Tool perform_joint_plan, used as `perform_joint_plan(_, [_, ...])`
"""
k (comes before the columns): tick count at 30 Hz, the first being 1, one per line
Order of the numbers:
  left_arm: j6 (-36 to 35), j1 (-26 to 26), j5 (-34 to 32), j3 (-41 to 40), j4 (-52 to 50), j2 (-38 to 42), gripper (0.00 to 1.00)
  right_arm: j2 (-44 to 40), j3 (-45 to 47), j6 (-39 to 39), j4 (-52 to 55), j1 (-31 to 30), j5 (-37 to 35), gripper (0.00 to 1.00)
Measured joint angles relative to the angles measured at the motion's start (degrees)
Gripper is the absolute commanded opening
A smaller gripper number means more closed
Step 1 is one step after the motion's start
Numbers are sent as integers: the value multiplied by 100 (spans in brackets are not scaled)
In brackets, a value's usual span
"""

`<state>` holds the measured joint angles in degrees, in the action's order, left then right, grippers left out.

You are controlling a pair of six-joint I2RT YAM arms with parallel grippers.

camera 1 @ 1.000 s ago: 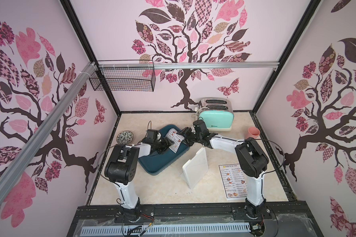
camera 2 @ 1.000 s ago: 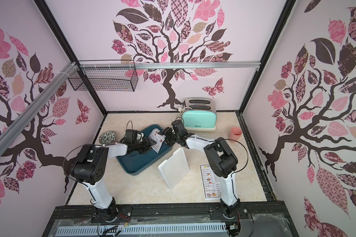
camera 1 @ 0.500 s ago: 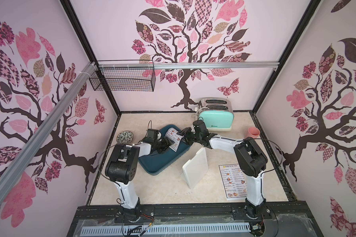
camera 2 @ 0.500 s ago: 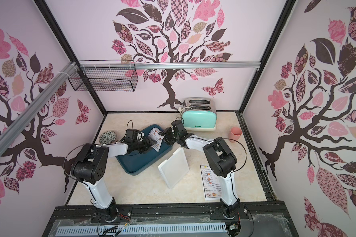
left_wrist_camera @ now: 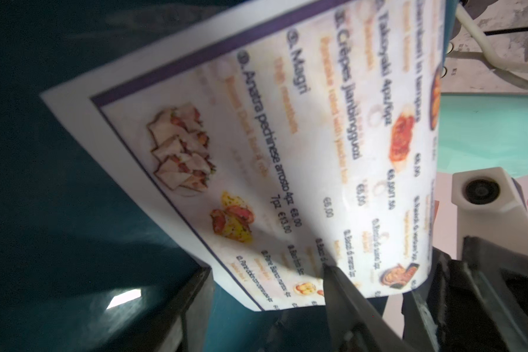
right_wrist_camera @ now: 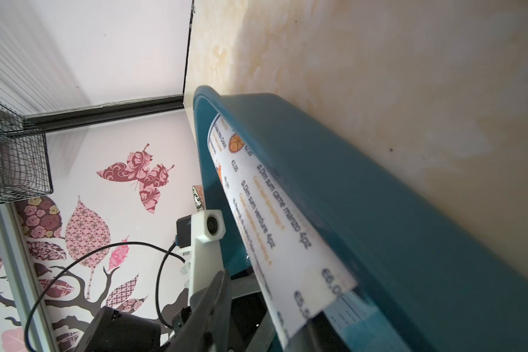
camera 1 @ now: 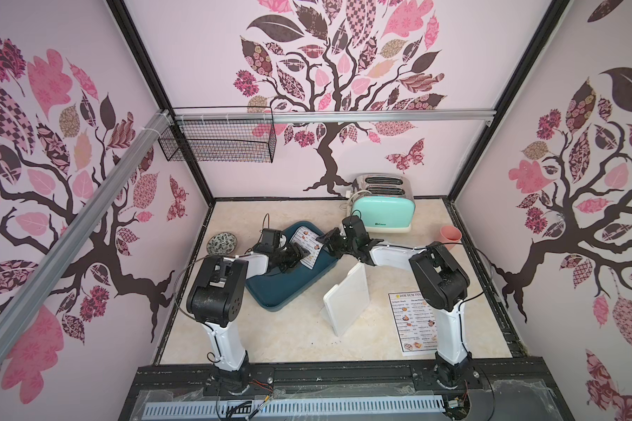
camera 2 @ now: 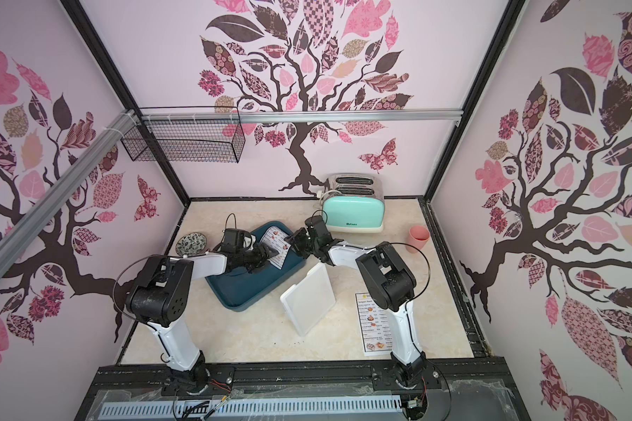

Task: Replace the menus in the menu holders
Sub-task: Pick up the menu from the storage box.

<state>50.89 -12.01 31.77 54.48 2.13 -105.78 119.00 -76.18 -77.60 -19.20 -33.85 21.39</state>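
Observation:
One menu (camera 1: 305,240) lies in the dark blue tray (camera 1: 281,291), its far edge curling up against the tray's wall (right_wrist_camera: 378,231). My left gripper (left_wrist_camera: 267,274) is open over the menu's near corner, one finger (left_wrist_camera: 345,298) lying on the sheet (left_wrist_camera: 256,137). My right gripper (right_wrist_camera: 256,301) reaches over the tray's rim from the other side. Its jaws stand apart, with the menu's raised edge (right_wrist_camera: 290,268) between them and a gap to the finger (right_wrist_camera: 214,304) that shows. A second menu (camera 1: 413,320) lies flat on the table under the right arm. The whitish menu holder (camera 1: 347,299) stands slanted between the tray and that menu.
A mint toaster (camera 1: 384,213) stands at the back, just behind my right gripper (camera 1: 325,243). A pink cup (camera 1: 451,237) is at the back right and a patterned bowl (camera 1: 221,243) left of the tray. A wire basket (camera 1: 219,140) hangs on the back left wall.
Both arms keep nearly the same places at the tray. The right gripper's jaws have drawn closer together about the menu's edge.

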Motion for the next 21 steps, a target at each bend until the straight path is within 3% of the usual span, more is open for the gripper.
perform_joint_plan(11, [-138, 35, -2, 46, -197, 33, 64, 92, 35, 162, -323, 0, -74, 0])
perform_joint_plan(15, [-284, 151, -157, 42, -605, 267, 64, 92, 129, 232, -439, -4, -74, 0])
perform_joint_plan(21, [-957, 369, -1038, 61, -2055, 1993, 66, -146, 164, 662, -420, -24, -81, 0])
